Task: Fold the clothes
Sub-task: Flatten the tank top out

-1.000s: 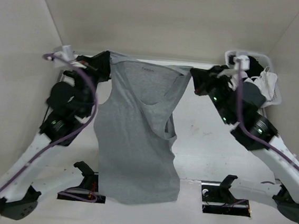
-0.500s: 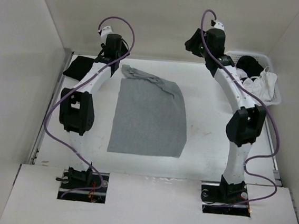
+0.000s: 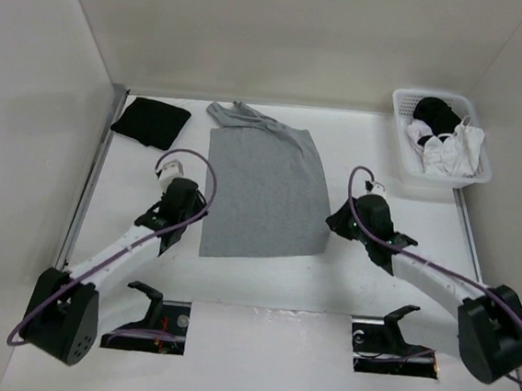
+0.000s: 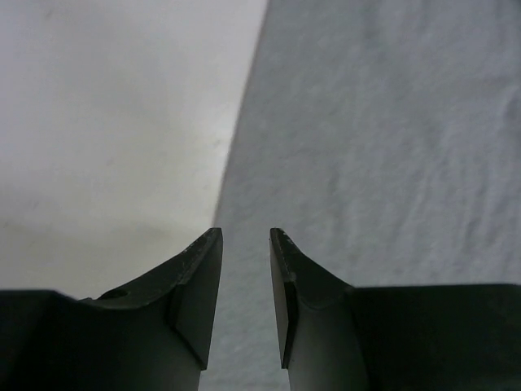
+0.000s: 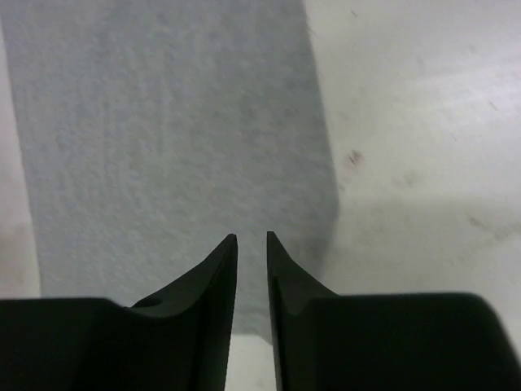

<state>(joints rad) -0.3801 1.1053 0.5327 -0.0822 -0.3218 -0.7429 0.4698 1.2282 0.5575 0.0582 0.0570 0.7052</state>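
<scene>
While the overhead view gives the whole layout, only the wrist views settle the jaws. From above, the light grey knit sleeveless tank top [image 3: 263,188] lies spread flat at the middle of the white table [image 3: 376,156], with its straps and scooped neck at the far end and its straight hem towards the arm bases. Both arms are stretched low, one along each side of the garment near its hem. Finger spacing cannot be read from this height.

The left wrist view shows the left gripper [image 4: 246,232] with its dark fingers parted by a narrow gap and nothing between them. The top's side edge runs diagonally down to that gap, with grey knit on one side and bare table on the other. The right wrist view shows the right gripper [image 5: 251,236] parted more narrowly, also empty, its tips over the fabric close to a corner of the hem. Whether either pair touches the cloth cannot be told.

Seen from above only, a folded plain black garment [image 3: 151,120] lies at the far left, apart from the top. A white slotted plastic basket [image 3: 403,135] at the far right holds black and white cloth.
</scene>
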